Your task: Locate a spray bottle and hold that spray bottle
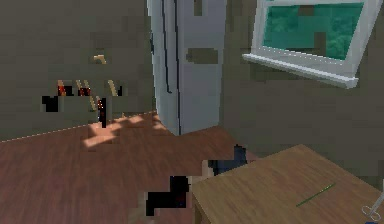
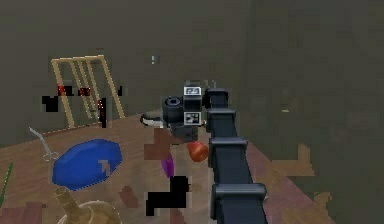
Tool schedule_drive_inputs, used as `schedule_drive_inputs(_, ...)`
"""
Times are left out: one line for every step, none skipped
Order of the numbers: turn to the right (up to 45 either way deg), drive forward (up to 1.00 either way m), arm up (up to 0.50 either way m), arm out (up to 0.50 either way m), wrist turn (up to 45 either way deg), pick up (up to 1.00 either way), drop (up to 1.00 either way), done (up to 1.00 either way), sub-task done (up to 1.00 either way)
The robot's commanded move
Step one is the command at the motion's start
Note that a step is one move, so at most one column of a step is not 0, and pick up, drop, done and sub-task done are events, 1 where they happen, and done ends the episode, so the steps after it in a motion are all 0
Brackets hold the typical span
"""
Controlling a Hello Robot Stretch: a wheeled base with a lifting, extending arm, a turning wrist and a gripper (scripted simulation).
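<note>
**Arm side view.** We see the arm [image 2: 232, 175], a dark segmented bar, rising from 6 o'clock toward the picture's centre above a wooden tabletop [image 2: 280, 180]. At its far end stand two white marker squares [image 2: 190, 93], and at their 9 o'clock sits the dark body of the end effector [image 2: 170, 110]. We cannot tell whether the end effector is open or closed. Because a curved black-and-white part juts out at its 9 o'clock, we also cannot tell whether it holds anything. A round red thing [image 2: 198, 150] lies at 5 o'clock of the end effector, just beside the arm. A small purple thing [image 2: 168, 158] lies at its 6 o'clock. A blue dish [image 2: 87, 163] lies toward 8 o'clock of the picture, with a thin utensil [image 2: 44, 148] at its 10 o'clock. A wooden slat-backed chair [image 2: 84, 88] stands at the tabletop's far side, at 10 o'clock of the picture. None of these shapes is distinct enough for us to name it the spray bottle, so we cannot tell where it is.

**Forward view.** A wooden tabletop corner occupies 5 o'clock and bears a thin greenish stick [image 1: 320, 193]. A dark blue thing [image 1: 236, 158] lies at that corner's 11 o'clock edge. A tall pale-grey cabinet [image 1: 190, 60] stands at 12 o'clock on the wooden floor [image 1: 70, 170]. A white-framed window [image 1: 305, 35] is set in the wall at 2 o'clock.
</note>
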Motion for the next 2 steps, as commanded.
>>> schedule_drive_inputs(0.0,0.0,-0.3,0.0,0.0,0.0,0.0,0.0,0.0)
schedule_drive_inputs(0.0,0.0,0.0,0.0,0.0,1.0,0.0,0.0,0.0)
